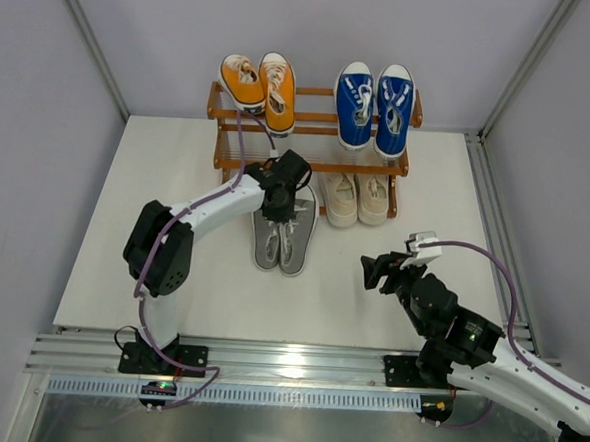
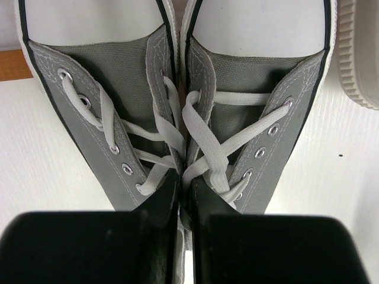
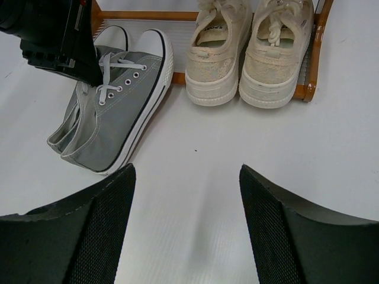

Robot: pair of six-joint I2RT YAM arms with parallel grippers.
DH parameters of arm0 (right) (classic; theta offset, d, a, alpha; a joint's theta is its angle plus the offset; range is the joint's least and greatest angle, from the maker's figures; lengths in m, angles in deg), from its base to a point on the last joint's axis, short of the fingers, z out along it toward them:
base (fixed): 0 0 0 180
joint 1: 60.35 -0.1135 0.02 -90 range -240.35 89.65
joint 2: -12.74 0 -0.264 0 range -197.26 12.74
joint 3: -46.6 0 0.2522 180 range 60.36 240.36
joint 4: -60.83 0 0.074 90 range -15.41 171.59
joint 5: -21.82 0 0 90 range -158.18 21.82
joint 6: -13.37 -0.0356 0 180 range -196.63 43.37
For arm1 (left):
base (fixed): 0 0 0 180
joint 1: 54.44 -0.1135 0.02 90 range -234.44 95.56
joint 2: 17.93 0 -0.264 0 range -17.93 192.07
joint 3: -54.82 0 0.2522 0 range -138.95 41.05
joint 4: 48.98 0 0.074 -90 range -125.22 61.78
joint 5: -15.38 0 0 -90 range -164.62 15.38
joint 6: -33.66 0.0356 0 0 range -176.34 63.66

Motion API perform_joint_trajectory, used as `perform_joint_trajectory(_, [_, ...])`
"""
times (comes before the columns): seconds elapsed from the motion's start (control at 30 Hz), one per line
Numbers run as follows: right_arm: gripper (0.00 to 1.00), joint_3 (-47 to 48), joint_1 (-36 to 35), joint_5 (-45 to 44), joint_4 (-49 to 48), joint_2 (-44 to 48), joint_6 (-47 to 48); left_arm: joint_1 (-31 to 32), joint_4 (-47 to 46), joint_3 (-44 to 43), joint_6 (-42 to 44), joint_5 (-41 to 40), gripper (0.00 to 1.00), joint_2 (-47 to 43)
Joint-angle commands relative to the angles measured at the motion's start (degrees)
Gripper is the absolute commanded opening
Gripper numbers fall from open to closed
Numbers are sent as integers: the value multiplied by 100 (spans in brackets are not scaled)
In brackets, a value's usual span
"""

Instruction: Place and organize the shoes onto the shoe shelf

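two grey shoes (image 1: 282, 242), toes toward the shoe shelf (image 1: 313, 166), left tool (image 1: 279, 216) pinching their inner edges together, right tool (image 1: 377, 270) spread

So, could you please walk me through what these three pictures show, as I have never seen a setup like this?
Two robot arms are bolted at the near edge of a white table. The wide picture comes from a fixed camera above and behind them; the other two come from a camera on each wrist, so the black shapes at the bottom are that arm's own fingers. The shoe shelf holds orange sneakers and blue sneakers on top and cream sneakers on the lower tier's right side. The grey sneakers have their toes over the front rail of its left side and their heels out over the table. The left gripper is shut, pinching the inner edges of both grey shoes together. The right gripper is open, holds nothing and hovers over the table.
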Motion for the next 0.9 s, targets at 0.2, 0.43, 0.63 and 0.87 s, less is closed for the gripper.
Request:
perform_joint_trajectory(0.2, [73, 19, -20, -84, -217, -117, 2, -80, -879, 380, 249, -379, 0, -470])
perform_joint_trajectory(0.43, [73, -43, -29, -67, -270, -135, -42, -71, -1257, 1215, -14, -159, 41, -901])
perform_joint_trajectory(0.63, [73, -52, -20, -32, -287, -187, -59, 104, -1301, 1584, -269, -308, 79, -1270])
perform_joint_trajectory(0.87, [73, -122, -29, -23, -323, -152, -77, 789, -1494, 2322, -752, -949, 87, -2078])
